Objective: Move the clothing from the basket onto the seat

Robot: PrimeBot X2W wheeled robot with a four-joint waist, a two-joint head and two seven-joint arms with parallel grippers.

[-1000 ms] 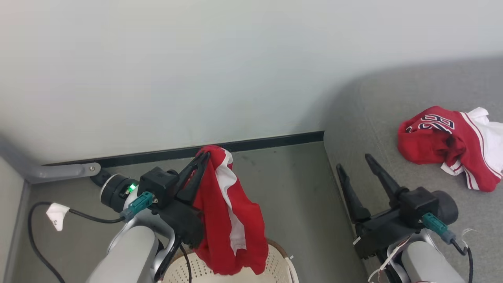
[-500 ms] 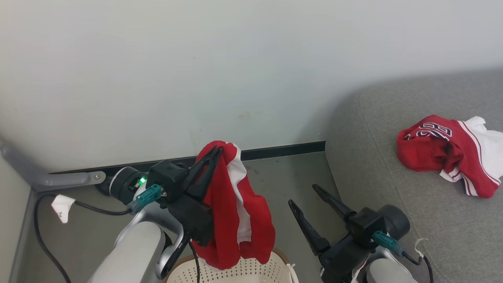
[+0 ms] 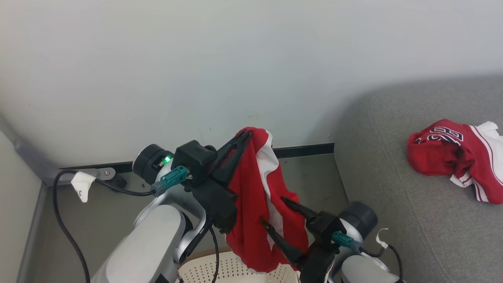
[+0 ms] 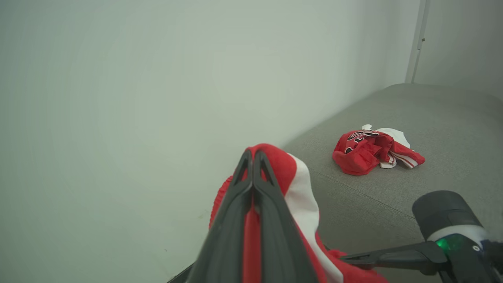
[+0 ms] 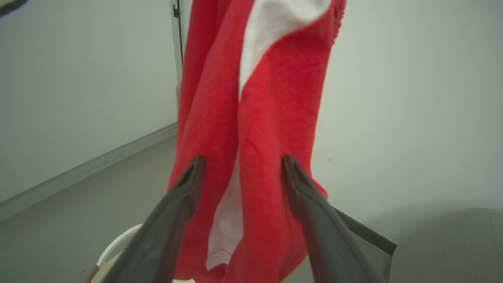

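My left gripper is shut on the top of a red garment with a broad white stripe, which hangs down over the cream perforated basket. My right gripper is open, its fingertips at the lower part of the hanging cloth. From the right wrist, the red garment hangs between my spread right gripper. From the left wrist, my left gripper pinches the red cloth. A second red and white garment with dark numerals lies crumpled on the grey seat.
A pale wall with a dark baseboard stands close behind. A black cable with a white tag hangs from my left gripper above the grey floor at the left, beside a grey rail. The basket's rim shows below the right fingers.
The head camera has shifted. My right gripper has swung left from beside the seat to the hanging garment. My left gripper has carried the garment up and rightward.
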